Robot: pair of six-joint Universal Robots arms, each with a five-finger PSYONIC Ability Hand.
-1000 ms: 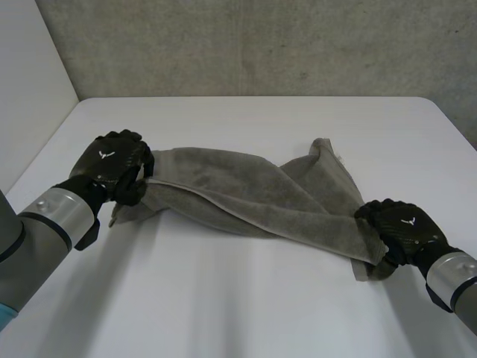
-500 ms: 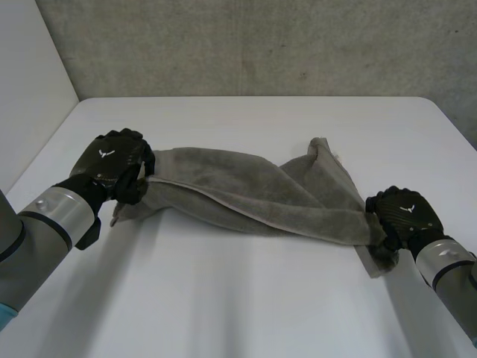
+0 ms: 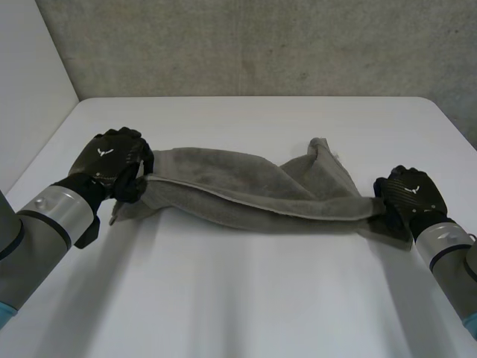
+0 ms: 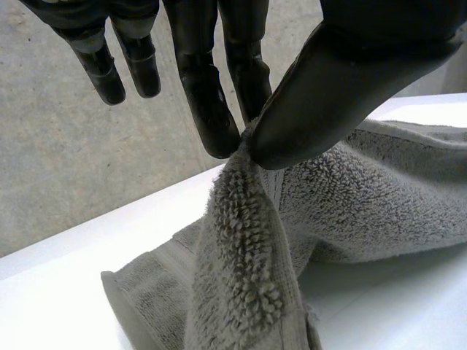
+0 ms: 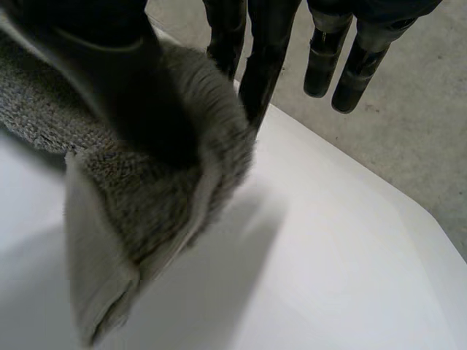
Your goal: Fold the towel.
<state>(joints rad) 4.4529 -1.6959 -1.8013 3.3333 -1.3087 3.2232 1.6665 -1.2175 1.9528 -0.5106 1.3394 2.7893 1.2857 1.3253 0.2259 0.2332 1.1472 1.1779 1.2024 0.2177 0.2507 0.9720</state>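
A white table (image 3: 246,313) spreads across the head view from 3 o'clock through 6 to 9 o'clock, its far corners rounded. Behind it, at 12 o'clock, stands a rough, mottled grey concrete wall (image 3: 261,45). At 10 o'clock a plain white panel (image 3: 30,74) meets the concrete in an upright corner. The light is soft and even, and the tabletop is matte. Both wrist views show the same grey concrete beyond the table's edge.
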